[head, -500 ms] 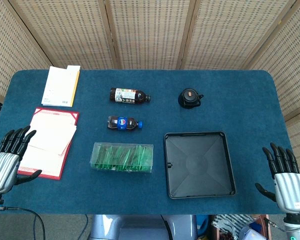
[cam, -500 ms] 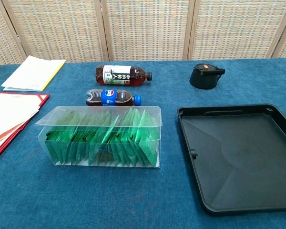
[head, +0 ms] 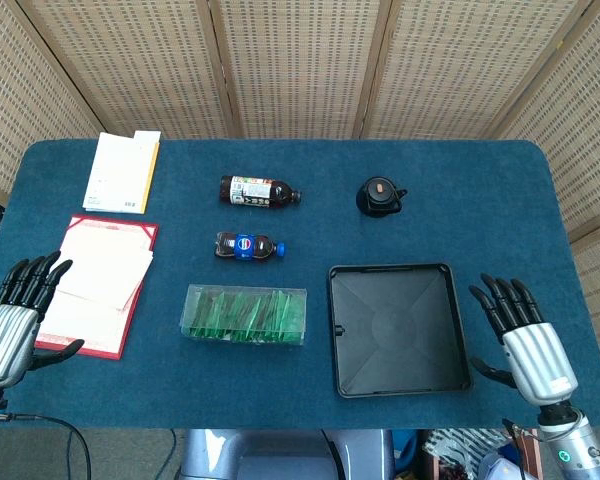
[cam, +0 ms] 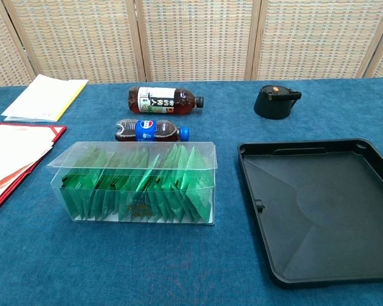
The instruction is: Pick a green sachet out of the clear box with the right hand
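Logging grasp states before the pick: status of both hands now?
Left hand: open, holding nothing, at the table's left edge.
Right hand: open, holding nothing, right of the black tray.

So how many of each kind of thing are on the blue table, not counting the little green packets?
Bottles: 2, the tea bottle and the cola bottle
Clear box: 1
Black tray: 1
Black lid: 1
Paper things: 2, the yellow-edged pad and the red folder
Total: 7
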